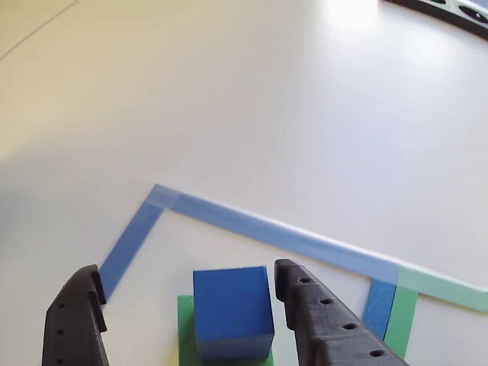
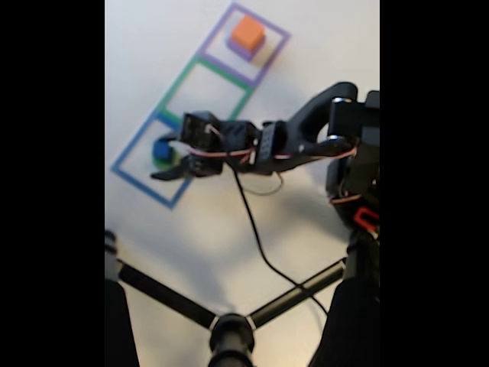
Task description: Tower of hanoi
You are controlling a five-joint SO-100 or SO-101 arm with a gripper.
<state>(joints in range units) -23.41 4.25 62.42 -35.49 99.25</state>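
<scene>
While the blue cube (image 1: 232,309) sits on top of a wider green block (image 1: 185,320) inside the blue taped square (image 1: 252,223), the claw (image 1: 187,305) hangs spread around it, one dark finger (image 1: 76,320) well to the left and the other (image 1: 324,316) just beside the cube's right face in the other view, touching neither so far as I can tell. That lopsided spacing is the main risk: if the jaws close from here, the far finger would likely swing in and push the cube sideways across the green block toward the near one, which could twist it or tip it off the stack. Closing too low could also catch the green block and drag both pieces. In the fixed view the same small stack (image 2: 162,151) shows at the near end of a row of three taped squares, with the green-taped square (image 2: 205,90) bare in the middle and an orange cube (image 2: 248,32) on a purple block (image 2: 243,50) in the far purple square (image 2: 252,42). A cable (image 2: 256,229) trails over the white bench (image 2: 191,229) below the arm, and a sweep toward the other squares might snag it.
</scene>
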